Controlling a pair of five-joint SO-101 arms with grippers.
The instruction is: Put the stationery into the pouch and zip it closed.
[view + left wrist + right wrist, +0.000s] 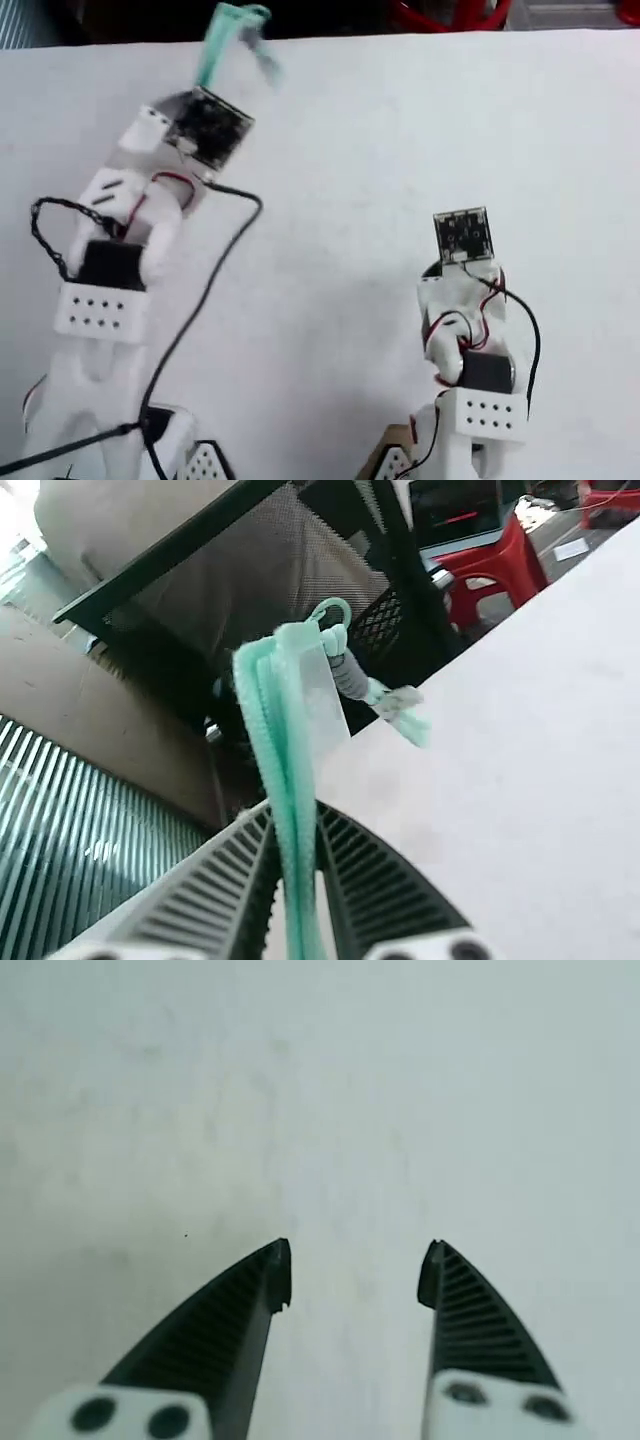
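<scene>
- Clamping the pouch (285,710), the left gripper (295,818) presses both ribbed jaws against it from either side (the pouch is seen edge-on, a thin band between them).
- Pouch: mint green with a clear panel, sticking out past the fingertips. In the high view it sits at the far edge of the table (380,150), left of centre, and part of it overlaps the dark strip beyond that edge.
- Zip pull (400,705): a grey slider with a pale green tab, hanging off the pouch's far end toward the table side (blurred in the high view).
- Left arm (110,260): white, stretched from the near left corner toward the far edge, with a black cable (200,300) trailing beside it.
- Right gripper (355,1260): jaws apart with nothing between them, pointed down at bare white tabletop.
- Right arm (465,330): near the table's near right side, well apart from the pouch and the left arm.
- Table: a plain white surface.
- Chair (280,570): black mesh, beyond the table's far edge, behind the pouch.
- Stool (500,560): red, beside the chair.
</scene>
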